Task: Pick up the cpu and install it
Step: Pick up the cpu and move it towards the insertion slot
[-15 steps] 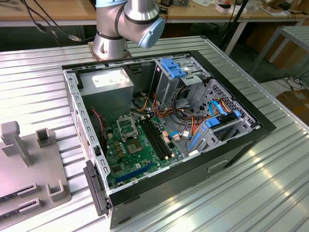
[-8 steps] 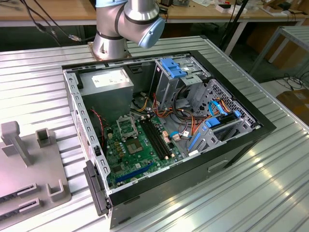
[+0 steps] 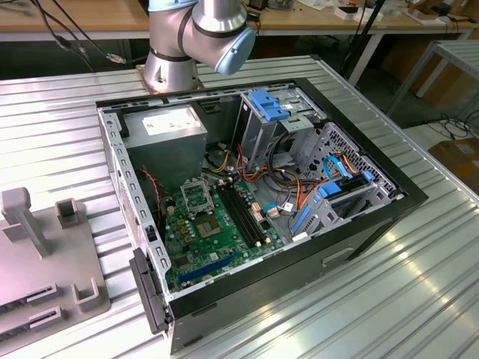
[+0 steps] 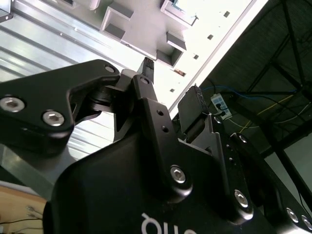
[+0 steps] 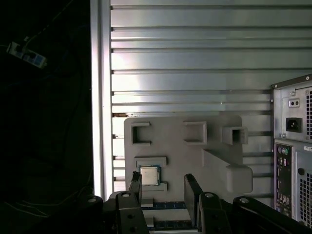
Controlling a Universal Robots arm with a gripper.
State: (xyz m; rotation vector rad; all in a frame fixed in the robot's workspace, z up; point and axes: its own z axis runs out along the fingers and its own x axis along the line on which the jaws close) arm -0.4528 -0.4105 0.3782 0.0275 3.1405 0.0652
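Closest to the lens in the first wrist view stand the two black fingers (image 5: 135,187) of the gripper (image 5: 164,191). Beyond them the cpu (image 5: 149,175) lies flat in a shallow pocket of the grey holder plate (image 5: 214,124), on the ribbed metal table (image 5: 190,58). The chip appears nearer to one finger than to the other. A descent on this line would therefore probably strike the pocket's rim or catch only an edge. The thin cpu could then tilt or slip, and reach the socket (image 3: 196,196) in the open computer case (image 3: 374,232) askew. The gripper is spread open, empty, and touches nothing.
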